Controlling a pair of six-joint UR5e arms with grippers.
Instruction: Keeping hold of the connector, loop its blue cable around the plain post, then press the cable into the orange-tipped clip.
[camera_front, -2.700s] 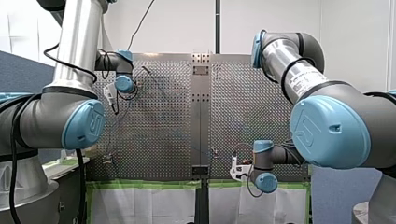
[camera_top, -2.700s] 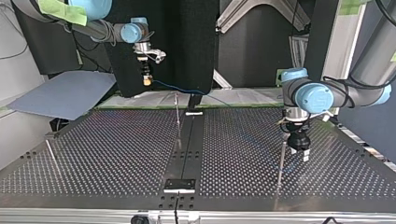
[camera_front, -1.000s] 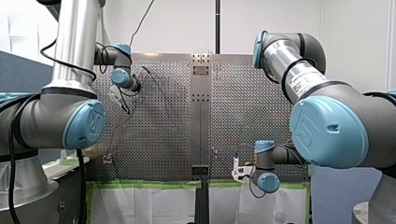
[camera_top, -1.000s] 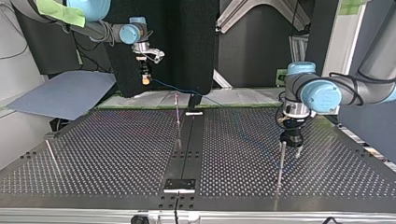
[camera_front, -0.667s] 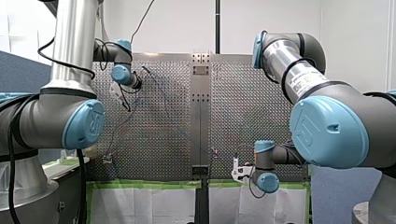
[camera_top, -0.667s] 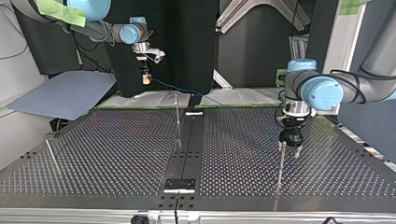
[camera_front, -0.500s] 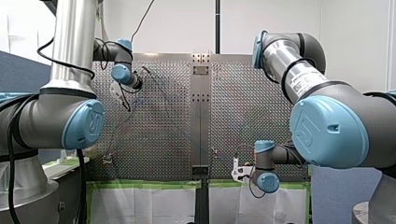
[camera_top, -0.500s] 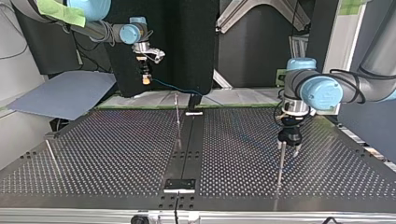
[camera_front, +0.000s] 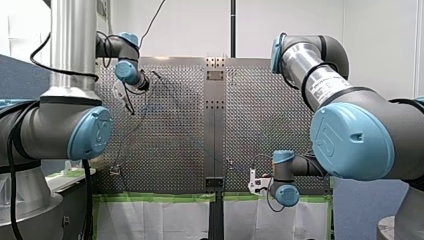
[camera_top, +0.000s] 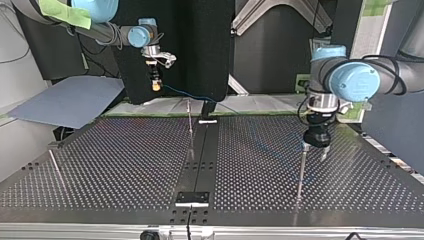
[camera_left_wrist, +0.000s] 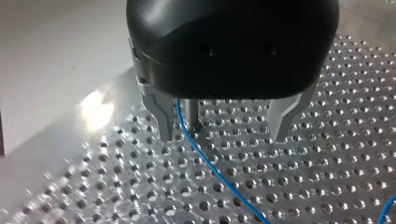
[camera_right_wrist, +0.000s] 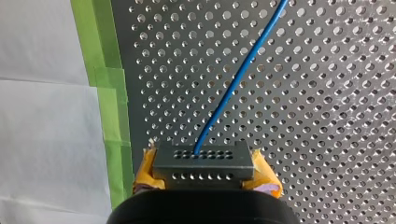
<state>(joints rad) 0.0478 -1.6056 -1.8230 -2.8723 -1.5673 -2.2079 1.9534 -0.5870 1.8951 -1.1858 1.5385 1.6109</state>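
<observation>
Gripping the grey connector (camera_right_wrist: 203, 161) between its yellow pads (camera_right_wrist: 264, 176), the right gripper (camera_right_wrist: 204, 181) was clamped shut on it. In the top view, that gripper hung high over the far edge of the perforated table (camera_top: 115, 165), at the view's left. The blue cable (camera_right_wrist: 238, 79) left the connector's face and ran out over the holes. Across the table, at the top view's right, the left gripper (camera_left_wrist: 223, 133) stood low over the plate with its metal fingers (camera_left_wrist: 161, 116) spread apart. In its wrist view the plain post (camera_left_wrist: 193, 114) stood between them, nearer one finger. The cable passed through the same gap, just beside the post; whether it touched I could not tell.
</observation>
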